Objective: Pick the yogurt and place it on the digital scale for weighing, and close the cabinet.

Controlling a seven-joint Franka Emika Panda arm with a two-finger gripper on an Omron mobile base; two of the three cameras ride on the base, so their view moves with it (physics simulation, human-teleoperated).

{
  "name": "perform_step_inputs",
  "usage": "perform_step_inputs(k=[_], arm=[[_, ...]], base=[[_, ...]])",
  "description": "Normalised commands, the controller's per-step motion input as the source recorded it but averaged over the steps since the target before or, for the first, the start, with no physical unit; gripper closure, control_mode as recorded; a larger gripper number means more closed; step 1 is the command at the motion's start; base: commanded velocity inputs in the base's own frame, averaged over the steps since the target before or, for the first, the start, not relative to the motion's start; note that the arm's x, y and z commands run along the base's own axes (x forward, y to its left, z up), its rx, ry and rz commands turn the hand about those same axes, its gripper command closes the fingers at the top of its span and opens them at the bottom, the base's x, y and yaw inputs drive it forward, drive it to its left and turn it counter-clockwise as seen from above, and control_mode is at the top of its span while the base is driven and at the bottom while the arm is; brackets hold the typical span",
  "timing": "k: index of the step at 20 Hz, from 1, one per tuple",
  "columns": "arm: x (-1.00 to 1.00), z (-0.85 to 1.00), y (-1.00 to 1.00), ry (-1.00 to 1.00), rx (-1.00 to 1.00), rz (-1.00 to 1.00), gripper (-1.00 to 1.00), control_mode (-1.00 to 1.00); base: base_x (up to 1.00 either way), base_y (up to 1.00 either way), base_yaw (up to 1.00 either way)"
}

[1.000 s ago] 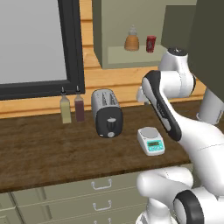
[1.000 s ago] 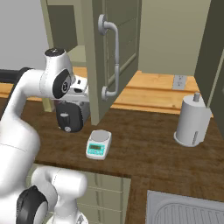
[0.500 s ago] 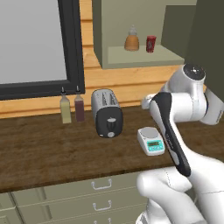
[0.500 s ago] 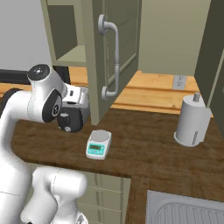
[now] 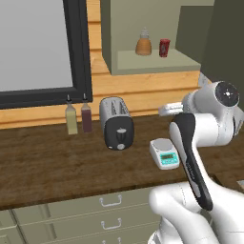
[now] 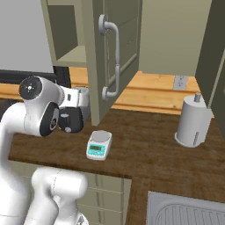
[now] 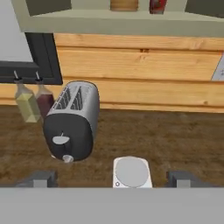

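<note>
The yogurt [image 5: 164, 47] stood upright on the shelf of the open cabinet [image 5: 147, 60], just to the right of an orange-brown bottle [image 5: 143, 44] with a pale cap; the two were close but apart. In the hand view the bottoms of the bottle [image 7: 124, 4] and the yogurt [image 7: 158, 5] showed at the top edge, on the same shelf. The cabinet door [image 6: 115, 52] stood swung wide open, its silver bar handle [image 6: 114, 59] facing the right base view.

Below the cabinet, the digital scale [image 5: 165, 153] sat on the dark wooden bench [image 5: 52, 162], its grey plate bare and its teal display toward the near edge. The toaster [image 5: 116, 122] stood to the left of the scale, slightly farther back. Two slim bottles, one yellowish [image 5: 71, 117] and one dark red [image 5: 86, 116], stood side by side at the far edge of the bench, left of the toaster, under a dark window frame [image 5: 78, 47]. A paper towel roll [image 6: 192, 121] stood on the bench well to the right.

The claw [image 7: 111, 178] hung over the near part of the bench, looking toward the wall with the scale [image 7: 131, 172] between its tips. Its two tips stood spread far apart, holding nothing. In the left base view the white arm [image 5: 200, 124] bent over the right end of the bench, near the scale.
</note>
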Motion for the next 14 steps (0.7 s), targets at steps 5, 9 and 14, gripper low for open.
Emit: perform_step_inputs(k=[5,9,14], arm=[[-0.04,0.85,-0.08,-0.36,0.07,-0.05,-1.0,-1.0],[0.0,1.0,0.0,-0.18,0.09,-0.14,-1.0,-1.0],[0.0,1.0,-0.07,0.03,0.06,-0.18,-1.0,-1.0]], base=[[0.0,0.0,0.0],[0.0,0.0,0.0],[0.0,0.0,0.0]])
